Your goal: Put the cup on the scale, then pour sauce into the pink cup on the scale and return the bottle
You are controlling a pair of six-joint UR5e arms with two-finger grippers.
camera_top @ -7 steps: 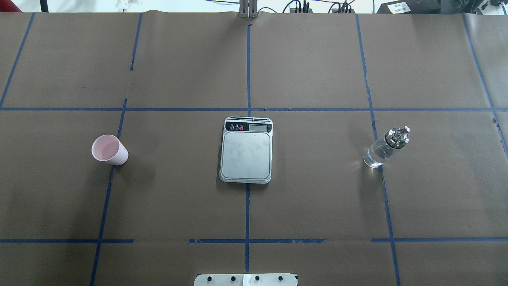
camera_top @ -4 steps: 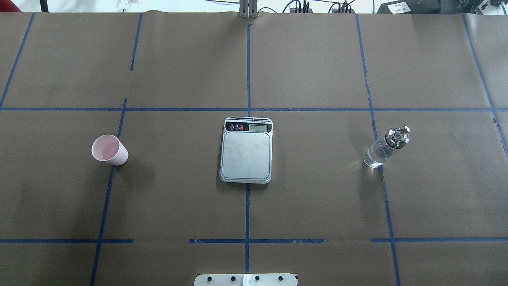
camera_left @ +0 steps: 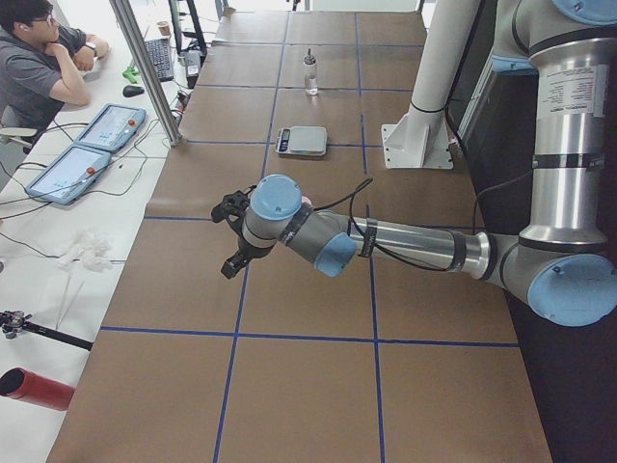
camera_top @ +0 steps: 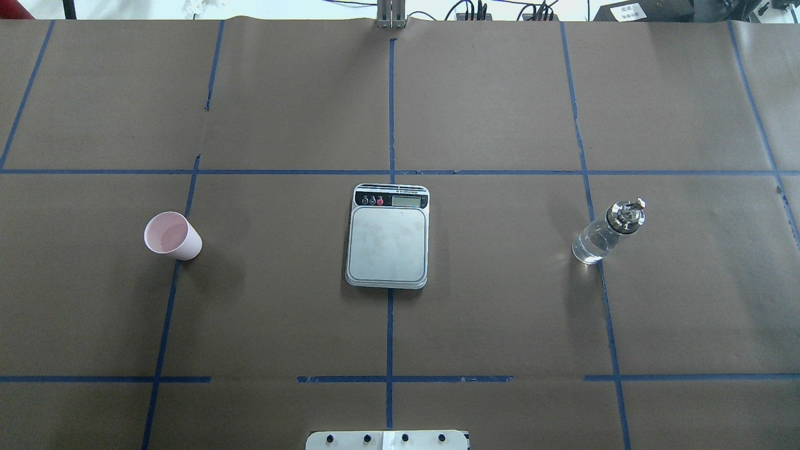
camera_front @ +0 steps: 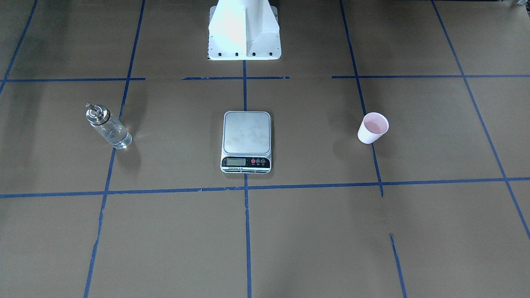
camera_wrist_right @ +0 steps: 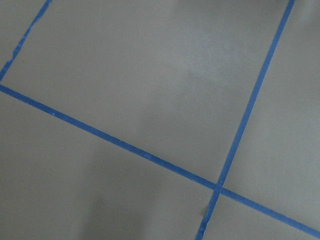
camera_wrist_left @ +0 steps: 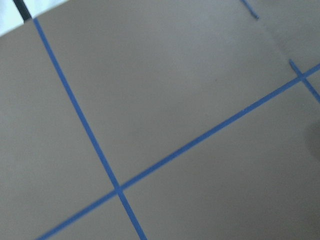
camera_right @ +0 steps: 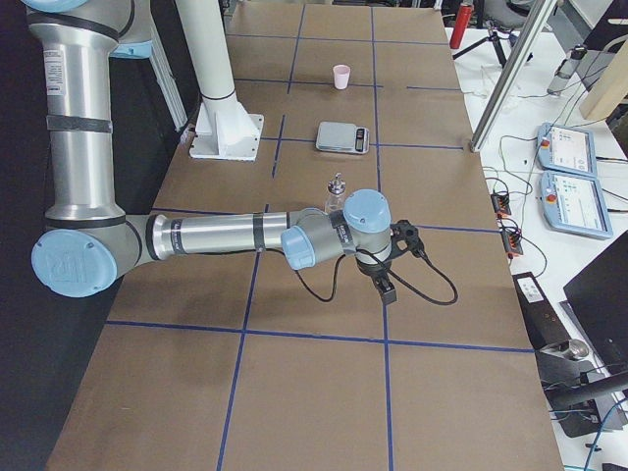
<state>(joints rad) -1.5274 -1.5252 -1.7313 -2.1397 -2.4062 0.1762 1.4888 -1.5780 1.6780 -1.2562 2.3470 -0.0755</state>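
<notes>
We judge the cup [camera_top: 173, 236] light and crushable, so pinch its wall softly. The left gripper [camera_left: 229, 236] hangs apart from it; its fingers are open.

Bright, soft shadows, bottle [camera_top: 595, 241] glint, wrist cams blurry

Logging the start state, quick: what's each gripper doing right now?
Left gripper: open, holding nothing.
Right gripper: open, holding nothing.

Matt brown paper cover [camera_top: 500, 312], dull steel scale [camera_top: 388, 247], glossy glass bottle [camera_top: 595, 241], matt pink cup [camera_top: 173, 236]
</notes>
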